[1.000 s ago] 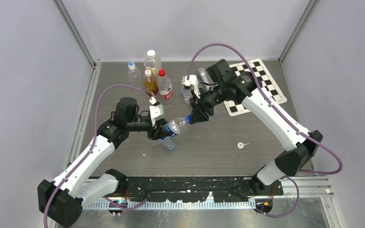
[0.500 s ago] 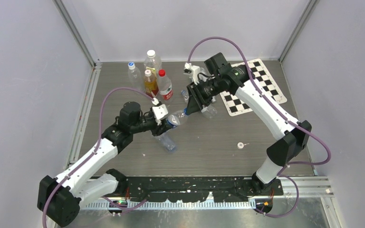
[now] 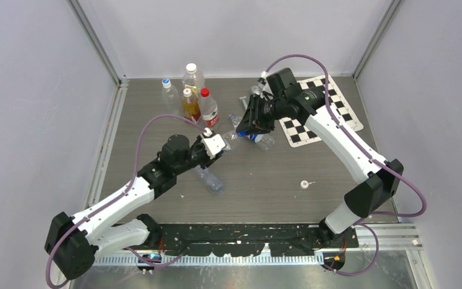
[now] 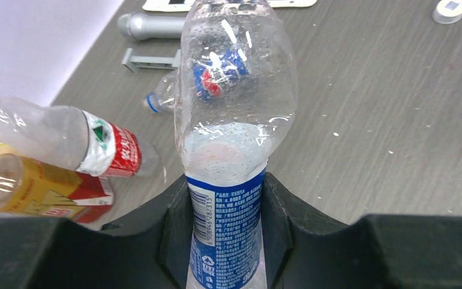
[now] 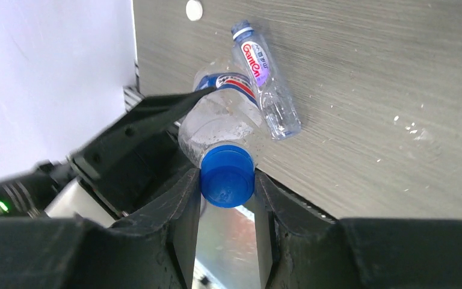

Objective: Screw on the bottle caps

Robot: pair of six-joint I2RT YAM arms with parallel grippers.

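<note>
1. Blue cap sits on the neck of the blue-labelled bottle, which is held tilted between the two arms over mid-table.
2. Right gripper is clamped on the cap, one finger on each side.
3. Left gripper is clamped round the bottle's labelled lower body.
4. Second bottle lies on its side on the table, below the held one.
5. Loose white cap sits well apart, to the right.
6. Red-capped bottle and amber bottle are rear-left.

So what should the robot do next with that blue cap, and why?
Probably rotate the right gripper to twist the blue cap tighter: it pinches the cap, seemingly seated on the bottle, whose labelled body the left gripper clamps.
</note>
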